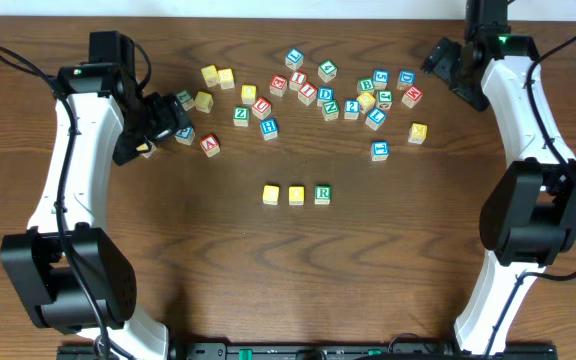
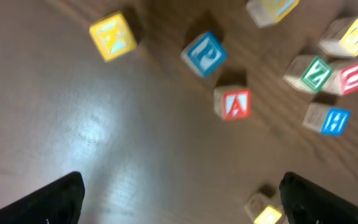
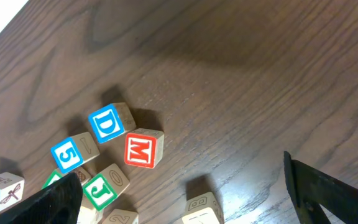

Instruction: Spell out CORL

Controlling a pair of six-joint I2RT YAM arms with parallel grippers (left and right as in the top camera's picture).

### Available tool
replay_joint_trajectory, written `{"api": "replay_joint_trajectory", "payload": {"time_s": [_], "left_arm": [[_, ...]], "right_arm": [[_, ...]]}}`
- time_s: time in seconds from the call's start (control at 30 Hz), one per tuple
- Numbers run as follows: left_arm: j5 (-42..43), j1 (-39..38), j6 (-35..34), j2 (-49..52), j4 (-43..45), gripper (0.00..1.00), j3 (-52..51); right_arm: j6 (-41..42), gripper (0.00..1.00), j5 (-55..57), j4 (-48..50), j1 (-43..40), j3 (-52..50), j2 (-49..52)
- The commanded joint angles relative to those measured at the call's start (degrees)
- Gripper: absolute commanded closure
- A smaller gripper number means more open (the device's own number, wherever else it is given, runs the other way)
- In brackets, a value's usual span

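The left gripper (image 2: 180,198) is spread wide with nothing between its fingers (image 2: 61,199); only the wooden table (image 2: 104,143) and a yellow block on it, by the right finger, show in the gap. Just beyond it in the left wrist view sit a red A block (image 2: 232,102), a blue P block (image 2: 204,54) and a yellow block (image 2: 112,36) whose letter is too blurred to read, with a green Z block (image 2: 312,73), a red U block (image 2: 352,78) and a blue H block (image 2: 328,119) further out. From overhead, this gripper hovers at the left edge of the scattered pile. The right gripper (image 3: 182,194) is likewise wide open and empty, poised at the far right end of the scatter near a red M block (image 3: 143,149), a blue D block (image 3: 107,123), a blue 5 block (image 3: 70,154) and a green J block (image 3: 104,190). In the middle of the table, well apart from both grippers, lies the word row (image 1: 296,194): three blocks side by side, ending in a green R block (image 1: 322,194). The two yellow-faced blocks to its left are too small to read, though by position they are likely the C and O. On that reading three letters are done, and what is left is to find an L block, which I cannot pick out in the pile, and set it just right of the R.
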Motion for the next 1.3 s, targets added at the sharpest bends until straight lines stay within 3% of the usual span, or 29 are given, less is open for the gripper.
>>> {"api": "replay_joint_trajectory", "payload": {"time_s": [0.0,0.27,0.37,0.4,0.53,0.73,1.27], "left_arm": [[0.87,-0.13,0.72,0.57,2.75,0.01,-0.79],[8.07,-0.13,1.05,0.57,9.44,0.01,0.0],[8.0,-0.13,5.01,0.57,10.1,0.01,2.6],[7.28,-0.13,7.41,0.57,12.35,0.01,3.21],[-2.19,-0.13,6.12,0.92,22.23,0.01,3.19],[-6.01,-0.13,6.12,3.91,36.63,0.02,2.84],[-5.84,-0.22,5.53,16.41,39.78,0.0,2.84]], "right_arm": [[0.94,0.01,0.83,-0.02,0.31,-0.07,-0.11],[0.94,0.01,0.83,-0.02,0.31,-0.07,-0.11],[0.94,0.01,0.81,-0.02,0.37,-0.07,-0.11],[0.94,0.01,0.81,-0.02,0.37,-0.07,-0.11],[0.94,0.01,0.83,-0.02,0.37,-0.07,-0.11],[0.94,0.01,0.83,-0.02,0.37,-0.07,-0.11],[0.94,0.01,0.83,-0.02,0.37,-0.07,-0.11]]}}
